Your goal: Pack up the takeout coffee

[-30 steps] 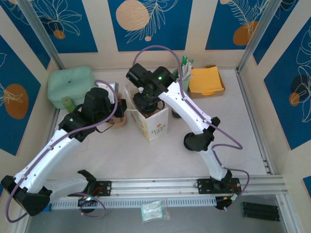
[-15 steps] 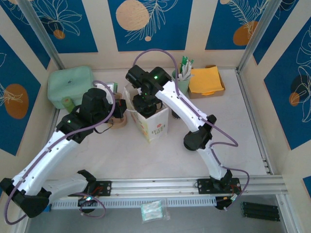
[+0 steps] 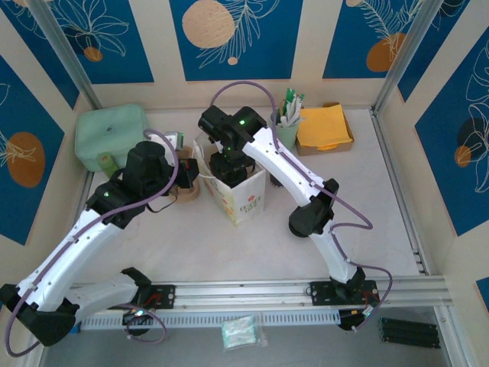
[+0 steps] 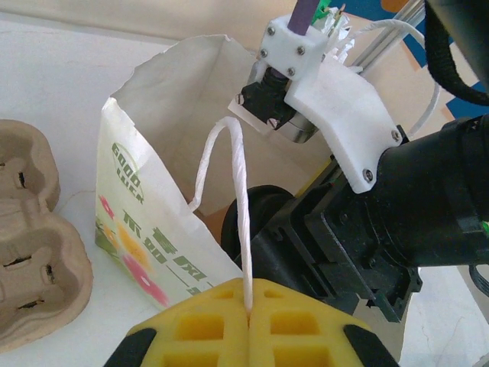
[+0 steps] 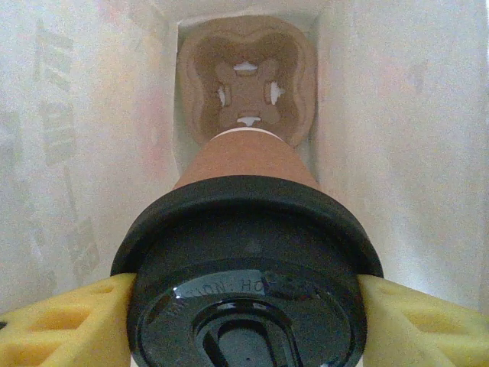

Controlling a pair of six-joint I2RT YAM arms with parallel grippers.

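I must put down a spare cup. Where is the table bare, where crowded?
Bare: in front of the bag, between left arm and right arm; also right of that arm, in front of the yellow box. Crowded: back left, around the green box and cup tray.

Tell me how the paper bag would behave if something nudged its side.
The paper bag probably flexes rather than slides: its thin walls look creased and wavy at the rim. It seems light, so likely to tip, though the left gripper pinching its twisted handle should steady it. The pulp carrier at its bottom may stiffen the base.
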